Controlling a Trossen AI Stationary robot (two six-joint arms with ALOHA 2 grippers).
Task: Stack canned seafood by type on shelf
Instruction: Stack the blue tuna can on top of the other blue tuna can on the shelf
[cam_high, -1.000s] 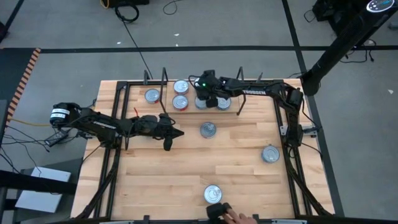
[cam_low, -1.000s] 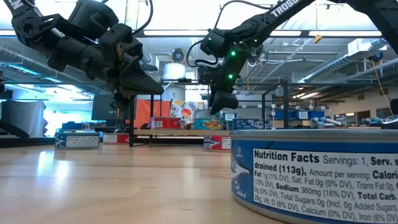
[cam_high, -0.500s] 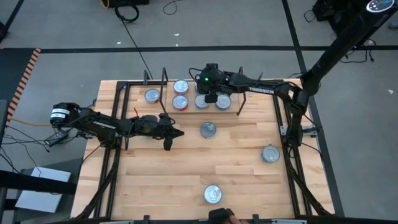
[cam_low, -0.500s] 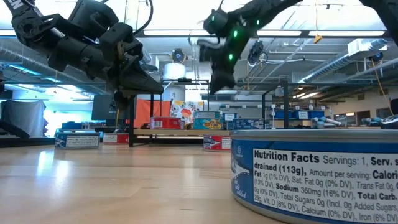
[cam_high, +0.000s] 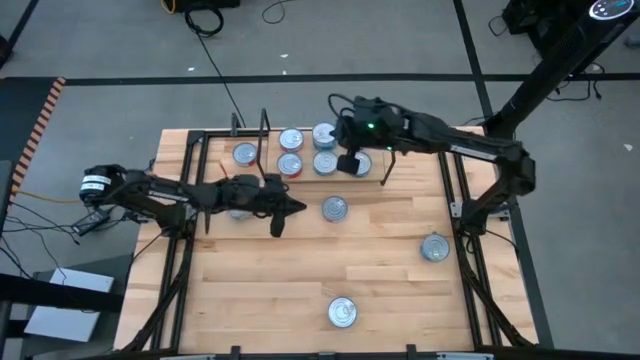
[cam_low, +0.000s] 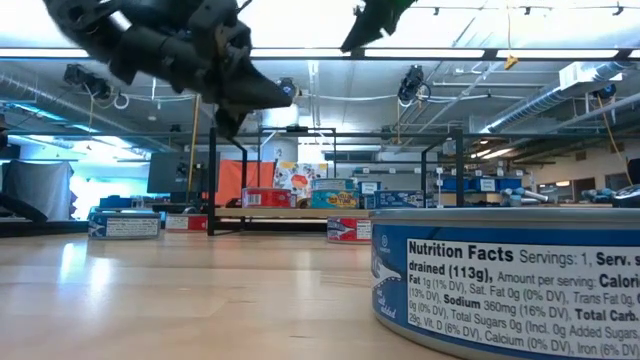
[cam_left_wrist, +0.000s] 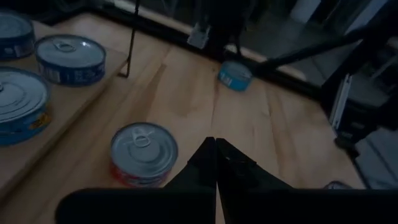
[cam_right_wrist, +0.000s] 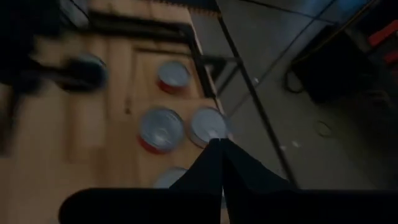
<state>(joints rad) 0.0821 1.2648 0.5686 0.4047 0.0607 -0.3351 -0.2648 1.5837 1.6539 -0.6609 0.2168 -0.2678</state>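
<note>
The shelf (cam_high: 305, 176) stands at the table's far side, and several tins rest flat on its board, among them a red one (cam_high: 290, 164) and blue ones (cam_high: 324, 135). A red tin (cam_left_wrist: 144, 153) lies on the tabletop just ahead of my left gripper (cam_left_wrist: 216, 149), which is shut and empty (cam_high: 298, 208). My right gripper (cam_high: 347, 163) hovers high over the shelf's right part. It is shut with nothing in it (cam_right_wrist: 217, 144). Four more tins (cam_high: 434, 247) (cam_high: 342, 312) lie on the table.
The shelf's black wire end frames (cam_high: 264, 128) (cam_high: 386, 165) stand upright on either side of the tins. The near tin (cam_low: 500, 280) fills the low view's right corner. Bare wood lies between the near tin and the shelf.
My right gripper has risen from the shelf, its fingers coming together. A blue tin now shows on the shelf where it stood. My left gripper has gone right, toward the red tin. A hand at the near edge has withdrawn.
</note>
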